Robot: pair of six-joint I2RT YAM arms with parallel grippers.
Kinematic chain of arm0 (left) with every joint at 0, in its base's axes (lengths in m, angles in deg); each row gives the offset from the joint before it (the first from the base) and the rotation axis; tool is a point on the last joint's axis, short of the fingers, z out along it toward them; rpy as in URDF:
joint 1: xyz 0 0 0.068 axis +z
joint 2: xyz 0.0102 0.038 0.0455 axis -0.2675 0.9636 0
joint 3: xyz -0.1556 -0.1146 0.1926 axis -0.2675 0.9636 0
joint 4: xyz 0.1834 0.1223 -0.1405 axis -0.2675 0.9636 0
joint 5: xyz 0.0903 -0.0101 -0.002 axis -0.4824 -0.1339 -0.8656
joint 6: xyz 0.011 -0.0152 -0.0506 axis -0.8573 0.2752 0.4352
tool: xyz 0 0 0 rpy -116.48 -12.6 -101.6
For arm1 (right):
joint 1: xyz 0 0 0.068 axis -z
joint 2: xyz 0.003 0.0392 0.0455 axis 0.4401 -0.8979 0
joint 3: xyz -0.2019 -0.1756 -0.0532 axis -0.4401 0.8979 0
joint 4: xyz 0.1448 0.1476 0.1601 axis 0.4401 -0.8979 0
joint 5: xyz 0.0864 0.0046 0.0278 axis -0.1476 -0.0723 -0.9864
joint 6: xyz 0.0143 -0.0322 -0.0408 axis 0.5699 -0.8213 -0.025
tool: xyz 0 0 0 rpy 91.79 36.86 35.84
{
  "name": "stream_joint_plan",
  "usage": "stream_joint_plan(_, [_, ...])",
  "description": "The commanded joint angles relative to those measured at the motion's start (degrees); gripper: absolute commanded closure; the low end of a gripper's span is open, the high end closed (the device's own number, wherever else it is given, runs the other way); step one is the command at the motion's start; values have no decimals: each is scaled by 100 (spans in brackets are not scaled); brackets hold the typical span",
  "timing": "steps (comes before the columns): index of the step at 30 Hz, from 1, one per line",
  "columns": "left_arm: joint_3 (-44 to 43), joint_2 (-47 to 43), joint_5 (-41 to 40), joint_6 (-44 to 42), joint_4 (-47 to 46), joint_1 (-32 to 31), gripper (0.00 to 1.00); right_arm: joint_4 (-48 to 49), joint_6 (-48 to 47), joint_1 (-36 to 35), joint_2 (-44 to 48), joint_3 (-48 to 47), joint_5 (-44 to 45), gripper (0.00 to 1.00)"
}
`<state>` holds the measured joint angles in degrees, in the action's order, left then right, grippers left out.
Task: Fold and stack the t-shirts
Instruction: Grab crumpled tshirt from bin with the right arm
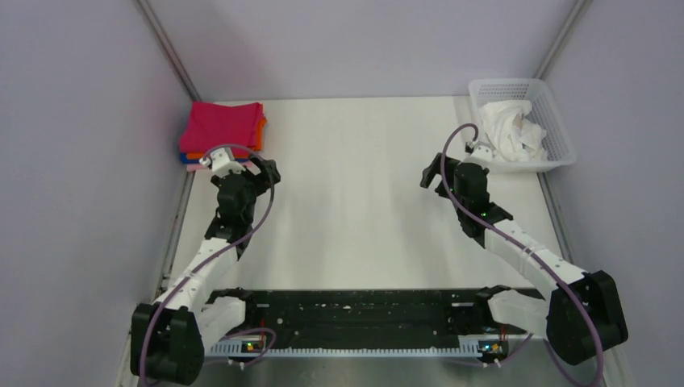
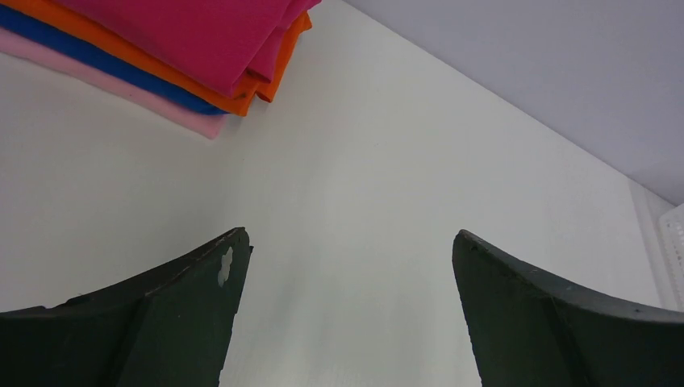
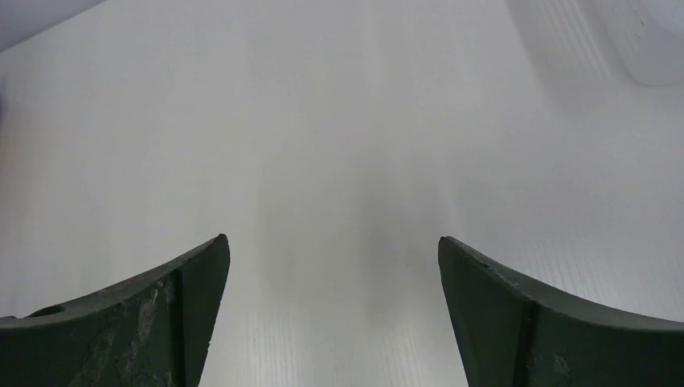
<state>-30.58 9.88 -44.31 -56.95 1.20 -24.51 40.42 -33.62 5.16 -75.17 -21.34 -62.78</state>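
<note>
A stack of folded t-shirts lies at the table's far left corner, magenta on top, then orange, blue and pink. In the left wrist view the same stack fills the upper left. A crumpled white t-shirt lies inside the white mesh basket at the far right. My left gripper hovers just right of the stack, open and empty. My right gripper hangs left of the basket, also open and empty, with only bare table between its fingers.
The white table spreads between the two arms. Grey walls with metal posts close in the left, right and far sides. The basket's edge shows at the right of the left wrist view, and its blurred corner at the right wrist view's top right.
</note>
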Motion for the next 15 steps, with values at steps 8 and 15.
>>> stream_joint_plan(8, [-183, -62, -132, -55, -213, 12, 1, 60, -792, 156, -702, -1537, 228, 1])
stream_joint_plan(15, [-221, 75, -139, -40, -177, 12, 1, -1708, -1095, 1299, -2968, -4920, 339, 1])
